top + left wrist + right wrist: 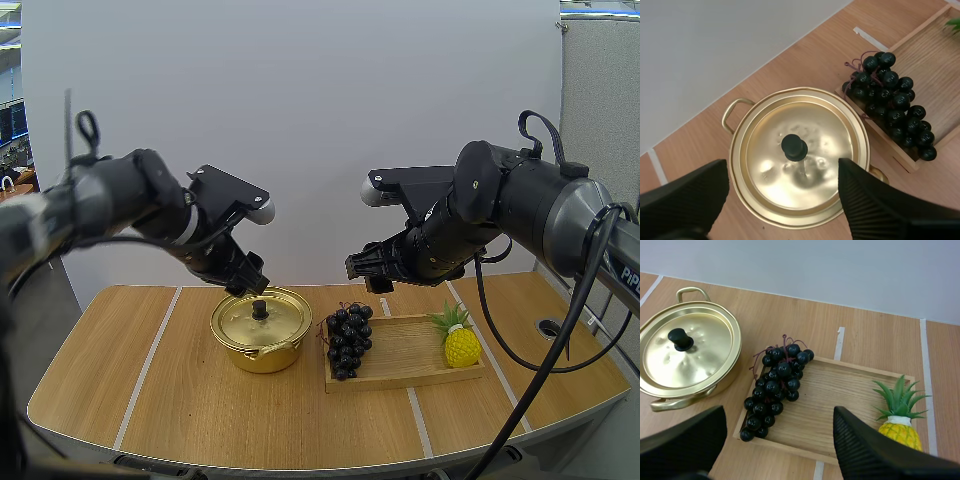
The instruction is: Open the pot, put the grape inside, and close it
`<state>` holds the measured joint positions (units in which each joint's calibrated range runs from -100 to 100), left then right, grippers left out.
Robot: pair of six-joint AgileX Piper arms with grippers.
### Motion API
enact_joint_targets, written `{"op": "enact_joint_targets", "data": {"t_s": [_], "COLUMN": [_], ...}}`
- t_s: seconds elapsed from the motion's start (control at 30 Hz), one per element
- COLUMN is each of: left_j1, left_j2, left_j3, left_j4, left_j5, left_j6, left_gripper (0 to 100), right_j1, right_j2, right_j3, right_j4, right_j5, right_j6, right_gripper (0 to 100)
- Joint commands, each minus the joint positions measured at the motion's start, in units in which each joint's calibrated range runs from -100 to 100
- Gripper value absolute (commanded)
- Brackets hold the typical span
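A gold pot (262,333) stands on the table with its lid (797,157) on, a black knob (794,147) at the lid's middle. My left gripper (246,279) hovers open just above the knob, fingers (685,197) apart on either side of it. A bunch of dark grapes (348,338) lies at the left end of a wooden tray (410,352), partly over its edge toward the pot (682,355). My right gripper (368,270) hangs open above the grapes (776,385), its fingers (870,450) spread wide.
A small toy pineapple (459,341) stands at the right end of the tray (840,400). Pale tape lines cross the wooden table (200,410). A round hole (548,327) sits near the table's right edge.
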<state>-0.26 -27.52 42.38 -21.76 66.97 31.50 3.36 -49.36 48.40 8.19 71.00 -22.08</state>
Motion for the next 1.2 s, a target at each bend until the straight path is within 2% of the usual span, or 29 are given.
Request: {"op": "enact_joint_targets", "data": {"t_s": [0.0, 0.27, 0.33, 0.53, 1.17], "left_j1": [-0.2, -0.27, -0.66, -3.69, -3.71], "left_j2": [10.6, 23.5, 25.5, 28.4, 34.4], "left_j3": [-9.2, -18.1, -19.1, -19.6, -19.6], "left_j4": [-1.2, 1.4, 2.2, 10.4, 8.7], "left_j5": [6.4, 10.4, 10.6, 7.7, 7.9], "left_j6": [0.7, 0.5, 0.2, -4.1, -3.1], "left_gripper": [100, 100, 100, 100, 100], "right_j1": [-0.3, -0.3, -0.3, -0.3, -0.3], "right_j2": [-0.7, -0.7, -0.7, -0.7, -0.7], "right_j3": [-0.5, -0.5, -0.5, -0.5, -0.5], "right_j4": [0.1, 0.1, 0.1, 0.1, 0.1], "right_j5": [-1.0, -1.0, -1.0, -1.0, -1.0], "right_j6": [-0.4, -0.4, -0.4, -0.4, -0.4], "right_gripper": [100, 100, 100, 100, 100]}}
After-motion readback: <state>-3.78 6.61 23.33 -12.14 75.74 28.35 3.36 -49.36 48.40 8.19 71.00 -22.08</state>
